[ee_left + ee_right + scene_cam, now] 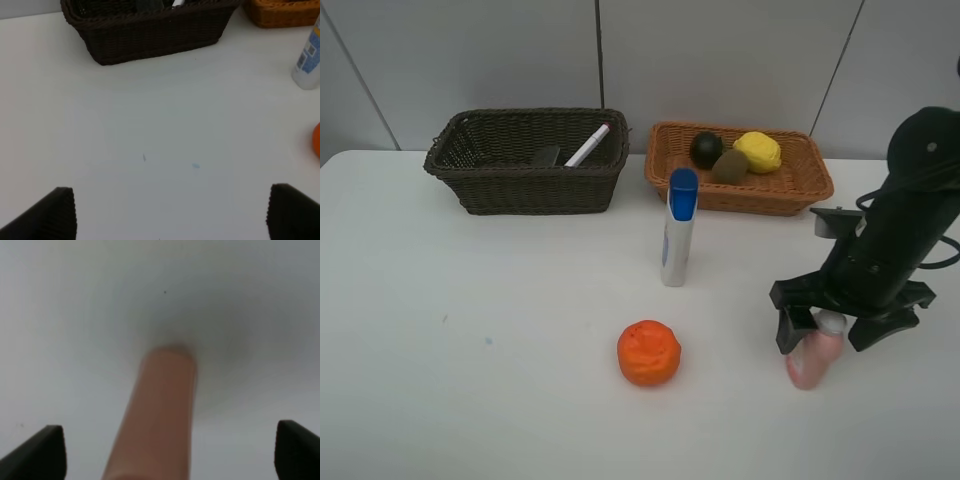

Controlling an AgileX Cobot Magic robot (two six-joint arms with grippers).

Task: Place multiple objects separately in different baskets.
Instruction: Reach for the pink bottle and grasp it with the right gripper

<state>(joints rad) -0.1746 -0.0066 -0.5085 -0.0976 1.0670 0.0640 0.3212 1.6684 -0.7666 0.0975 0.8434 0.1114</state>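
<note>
White tabletop [470, 350]: right gripper [828, 335] points down, spread wide astride the pink bottle [810, 364].

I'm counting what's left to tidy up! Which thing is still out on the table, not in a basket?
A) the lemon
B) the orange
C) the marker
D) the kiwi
B: the orange sits on the bare white table, while the lemon and kiwi lie in the light orange-tan basket and the marker leans in the dark brown basket.
</note>
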